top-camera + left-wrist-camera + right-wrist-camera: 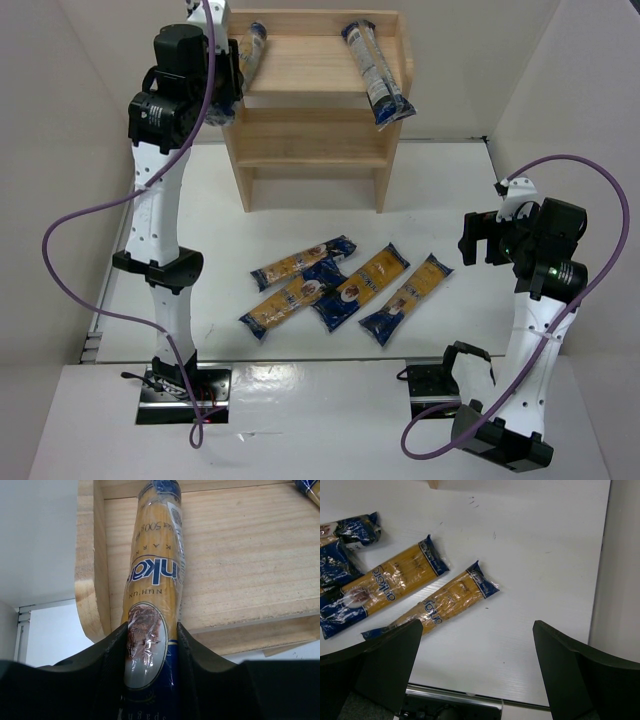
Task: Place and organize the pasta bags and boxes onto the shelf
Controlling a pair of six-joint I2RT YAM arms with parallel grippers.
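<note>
The white table (200, 220) sits inside plain white walls, and your wooden shelf (310, 140) stands at its far side, between the two arms.

Your left arm is raised to the shelf's top left corner. In the left wrist view, your left claw (151, 630) is narrow. Its dark fingers (112, 655) press against both sides of a spaghetti packet (152, 570) at the end with the oval logo. The rest of that packet runs away from you along the top board, just inside the left side panel. In the top view it appears beside the claw (235, 75), lying on the shelf top (252, 45).

A second packet (375, 75) lies on the right of the same top tier. Its near end hangs over the front edge.

At least four loose packets (362, 287) lie fanned out on the table in front of the shelf, some overlapping. The rightmost packet (447, 600) lies apart from its neighbour (385, 582).

Your right claw (477, 625) is spread wide and holds nothing. It hovers over bare table to the right of the loose packets, well away from the shelf (478, 238).
</note>
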